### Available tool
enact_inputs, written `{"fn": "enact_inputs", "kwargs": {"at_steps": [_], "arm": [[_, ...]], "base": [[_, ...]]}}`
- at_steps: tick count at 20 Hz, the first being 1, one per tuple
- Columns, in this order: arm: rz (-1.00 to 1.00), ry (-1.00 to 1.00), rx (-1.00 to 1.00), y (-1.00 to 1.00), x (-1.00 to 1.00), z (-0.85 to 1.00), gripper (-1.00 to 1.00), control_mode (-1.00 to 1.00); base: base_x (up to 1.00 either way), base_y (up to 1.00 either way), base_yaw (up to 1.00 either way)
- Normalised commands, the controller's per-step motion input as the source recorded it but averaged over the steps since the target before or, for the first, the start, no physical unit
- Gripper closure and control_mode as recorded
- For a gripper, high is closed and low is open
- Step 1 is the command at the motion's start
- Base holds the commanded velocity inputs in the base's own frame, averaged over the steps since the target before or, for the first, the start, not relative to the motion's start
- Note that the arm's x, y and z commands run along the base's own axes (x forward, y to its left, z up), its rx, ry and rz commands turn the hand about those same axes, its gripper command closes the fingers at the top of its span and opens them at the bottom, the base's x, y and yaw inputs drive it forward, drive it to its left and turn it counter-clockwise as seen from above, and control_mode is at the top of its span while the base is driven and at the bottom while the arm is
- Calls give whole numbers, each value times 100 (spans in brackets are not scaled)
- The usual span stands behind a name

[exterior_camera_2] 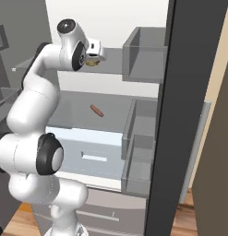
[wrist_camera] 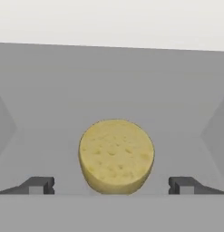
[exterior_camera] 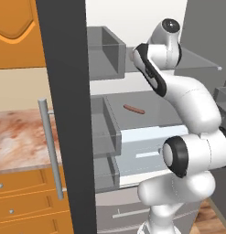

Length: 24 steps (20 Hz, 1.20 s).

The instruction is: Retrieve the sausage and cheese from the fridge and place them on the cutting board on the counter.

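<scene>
The fridge [exterior_camera: 68, 114] stands open, showing its white inside and glass shelves. The cheese [wrist_camera: 116, 156], a round pale yellow chunk, sits on the upper shelf, and it shows small beside the hand in the right base view [exterior_camera_2: 91, 63]. My gripper [wrist_camera: 111, 185] is open and still short of the cheese, which lies ahead of the fingertips, neither touching it. The sausage [exterior_camera: 133, 109], a slim reddish-brown link, lies alone on the middle shelf [exterior_camera_2: 97, 110], below the hand. The marbled counter [exterior_camera: 18, 137] is left of the fridge door. The cutting board is out of view.
Grey door bins [exterior_camera: 105, 50] [exterior_camera_2: 143, 50] flank the shelves on the open door. A pale drawer [exterior_camera: 142, 146] sits under the sausage's shelf. The door's bar handle [exterior_camera: 50, 146] hangs in front of the orange drawers [exterior_camera: 23, 201]. An orange wall cabinet [exterior_camera: 13, 23] hangs above the counter.
</scene>
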Motion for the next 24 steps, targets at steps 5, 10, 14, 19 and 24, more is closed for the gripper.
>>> {"fn": "enact_inputs", "kwargs": {"at_steps": [5, 10, 14, 19, 24], "arm": [[0, 5, 0, 0, 56, -11, -100, -100], [0, 5, 0, 0, 24, -10, -100, -100], [0, 1, 0, 0, 0, -8, 100, -100], [0, 0, 0, 0, 0, -20, 100, -100], [0, 1, 0, 0, 0, -18, 100, -100]], "base": [[0, 0, 0], [0, 0, 0], [0, 0, 0], [0, 0, 0], [0, 0, 0]]}}
